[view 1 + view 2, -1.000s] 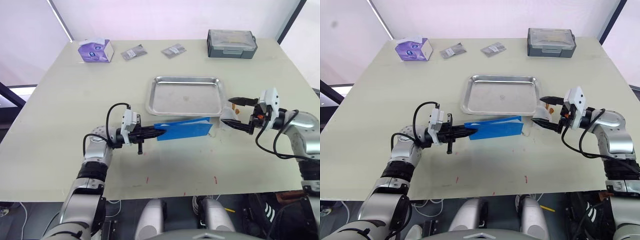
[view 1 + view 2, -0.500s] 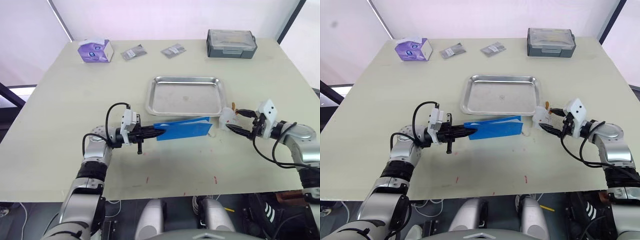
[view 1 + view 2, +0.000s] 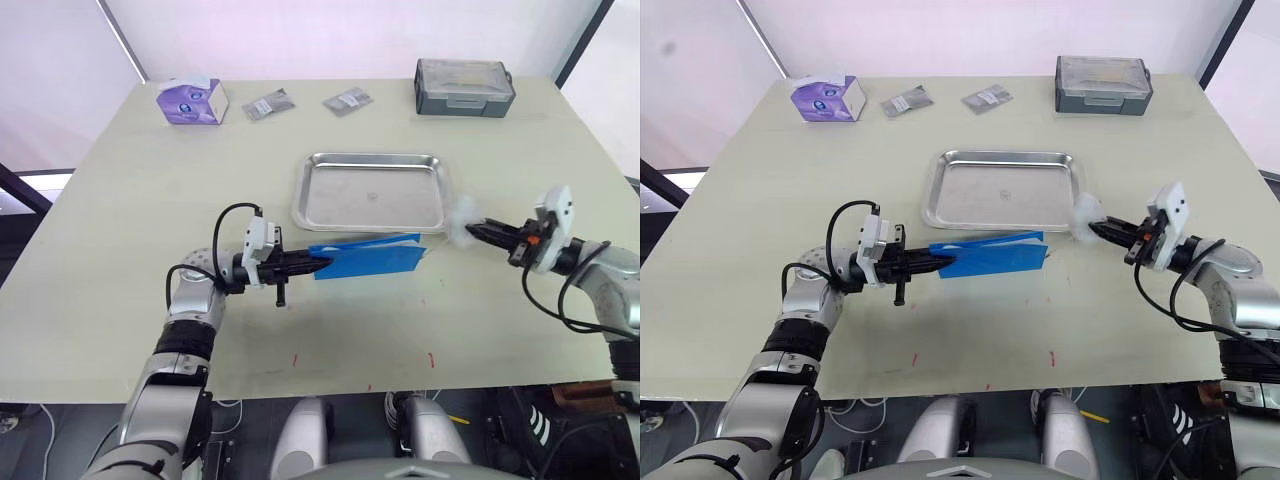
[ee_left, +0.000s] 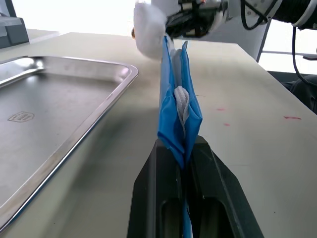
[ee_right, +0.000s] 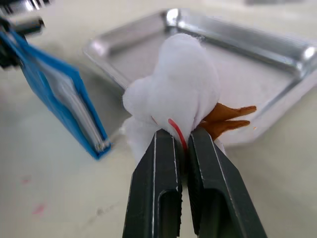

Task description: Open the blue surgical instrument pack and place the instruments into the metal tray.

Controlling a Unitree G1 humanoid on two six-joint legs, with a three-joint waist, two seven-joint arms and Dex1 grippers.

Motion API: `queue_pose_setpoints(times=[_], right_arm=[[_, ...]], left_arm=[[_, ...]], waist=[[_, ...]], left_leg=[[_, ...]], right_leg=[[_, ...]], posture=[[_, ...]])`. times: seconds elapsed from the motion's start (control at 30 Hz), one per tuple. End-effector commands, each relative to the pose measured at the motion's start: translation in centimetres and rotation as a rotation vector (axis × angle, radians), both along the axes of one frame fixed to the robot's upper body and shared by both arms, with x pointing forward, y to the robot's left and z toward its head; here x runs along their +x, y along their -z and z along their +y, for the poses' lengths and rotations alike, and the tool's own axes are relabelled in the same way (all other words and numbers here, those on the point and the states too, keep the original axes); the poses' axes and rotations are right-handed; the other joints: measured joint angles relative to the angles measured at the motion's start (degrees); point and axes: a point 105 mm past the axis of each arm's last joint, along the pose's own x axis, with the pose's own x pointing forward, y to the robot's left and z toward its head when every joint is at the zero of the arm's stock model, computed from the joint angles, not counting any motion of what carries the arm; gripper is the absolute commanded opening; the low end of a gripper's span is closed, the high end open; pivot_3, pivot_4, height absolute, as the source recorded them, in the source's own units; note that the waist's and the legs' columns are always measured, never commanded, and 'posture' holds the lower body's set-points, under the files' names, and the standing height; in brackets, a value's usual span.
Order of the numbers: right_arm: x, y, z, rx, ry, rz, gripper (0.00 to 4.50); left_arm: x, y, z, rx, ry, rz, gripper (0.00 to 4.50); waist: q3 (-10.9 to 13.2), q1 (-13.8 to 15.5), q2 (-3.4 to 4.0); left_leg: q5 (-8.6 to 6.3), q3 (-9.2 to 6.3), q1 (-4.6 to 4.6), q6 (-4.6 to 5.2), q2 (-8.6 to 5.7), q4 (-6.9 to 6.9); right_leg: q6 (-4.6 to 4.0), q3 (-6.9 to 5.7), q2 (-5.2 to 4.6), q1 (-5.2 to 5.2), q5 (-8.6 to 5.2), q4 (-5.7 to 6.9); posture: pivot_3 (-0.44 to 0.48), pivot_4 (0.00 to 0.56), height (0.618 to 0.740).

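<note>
The left gripper (image 3: pixel 318 266) is clamped on one short end of the blue surgical instrument pack (image 3: pixel 368 258), holding it on edge just in front of the metal tray (image 3: pixel 371 190), its long axis running parallel to the tray's near rim and its open end pointing toward the robot's right. The right gripper (image 3: pixel 473 229) is pinched on a white wad of gauze-like material (image 5: pixel 176 89) (an orange-brown bit pokes out beside it) just off the tray's near right corner. The tray lies empty, and I judge the right arm nearer to the pack's open end.
</note>
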Motion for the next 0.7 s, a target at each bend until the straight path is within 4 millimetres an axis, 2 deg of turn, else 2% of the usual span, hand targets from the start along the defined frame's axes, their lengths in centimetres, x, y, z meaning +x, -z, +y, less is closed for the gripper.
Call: queue_pose_setpoints(times=[0.03,0.23,0.33,0.4,0.57,0.7], right_arm=[[-0.6,-5.2,1.8,0.094,-0.056,-0.132,0.07],[-0.6,-6.9,5.1,0.045,-0.116,-0.184,0.07],[-0.2,-7.3,9.2,-0.056,-0.183,-0.252,0.07],[-0.1,-7.5,11.1,-0.079,-0.218,-0.275,0.07],[-0.2,-7.2,14.6,-0.171,-0.29,-0.347,0.07],[-0.4,-6.8,16.7,-0.194,-0.332,-0.384,0.07]], left_arm=[[0.1,-0.3,-0.1,0.015,0.015,-0.019,0.0],[0.2,-0.3,-0.3,0.022,0.024,-0.016,0.0],[0.2,0.0,-0.4,0.025,0.028,-0.009,0.0],[0.2,0.0,-0.5,0.025,0.031,-0.009,0.0],[0.3,-0.1,-0.7,0.025,0.035,-0.01,0.0],[0.4,-0.2,-0.8,0.026,0.035,-0.014,0.0]], waist=[[0.0,-0.02,0.0],[0.0,0.3,-0.01],[0.0,-0.18,0.01],[0.0,-0.39,0.0],[0.0,-0.36,0.0],[0.0,-0.35,0.0]], left_leg=[[0.0,-0.01,0.0,0.0,0.0,0.0],[-0.01,-0.02,-0.06,0.02,-0.02,0.02],[-0.01,-0.04,-0.05,0.03,-0.02,0.01],[-0.01,-0.05,-0.05,0.02,-0.01,-0.02],[0.02,-0.05,-0.16,-0.04,-0.04,-0.01],[0.01,-0.11,-0.14,-0.01,-0.04,0.02]], right_leg=[[0.0,0.0,0.0,0.0,0.0,0.0],[0.0,-0.03,-0.02,-0.01,0.0,-0.02],[0.0,-0.02,0.0,-0.04,0.0,0.02],[0.0,-0.02,0.02,-0.07,0.0,0.02],[0.0,-0.03,-0.02,-0.08,0.0,-0.04],[0.0,-0.05,0.0,-0.08,0.0,0.0]], posture=[[0.0,0.15,0.727],[0.0,0.15,0.727],[0.0,0.15,0.727],[0.0,0.15,0.727],[0.0,0.15,0.727],[0.0,0.15,0.727]])
